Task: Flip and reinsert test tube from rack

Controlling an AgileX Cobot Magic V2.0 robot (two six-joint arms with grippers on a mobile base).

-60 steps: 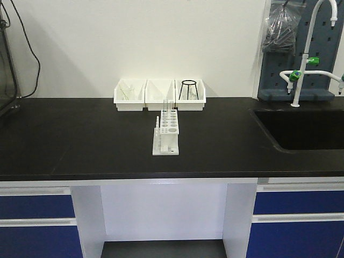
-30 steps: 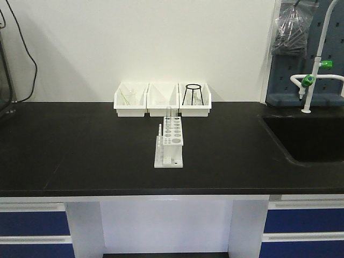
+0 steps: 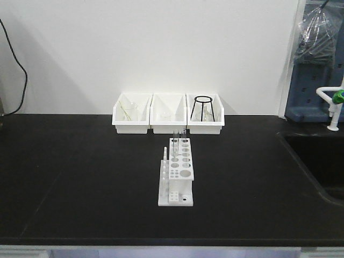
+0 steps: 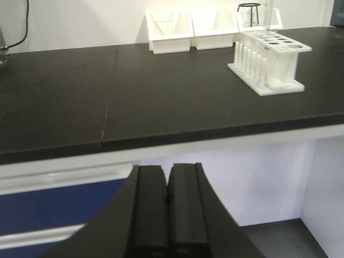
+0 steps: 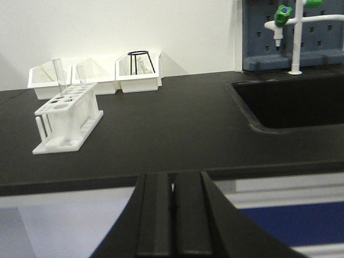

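Observation:
The white rack [image 3: 178,172] stands mid-bench on the black counter [image 3: 80,177], its short end toward me. Two clear test tubes [image 3: 176,137] stand upright in it, one in a far hole, the other nearer the middle. In the right wrist view the rack [image 5: 67,120] is to the left with the tubes [image 5: 58,76] sticking up from it. From the left wrist camera the rack [image 4: 269,62] is far right. My left gripper [image 4: 167,185] hangs shut and empty short of the counter's front edge. My right gripper [image 5: 172,191] is shut and empty too, also short of the bench. Neither shows in the front view.
Three white bins [image 3: 168,115] line the wall behind the rack; the right one holds a black wire tripod [image 3: 204,108]. A sink [image 3: 317,161] is sunk into the counter at right, with a white tap [image 3: 334,102] and a grey pegboard [image 3: 317,80] above it.
The whole view has closed in on the bench, and the rack, bins and sink now appear larger and shifted right. Rack and tubes keep their places on the counter.

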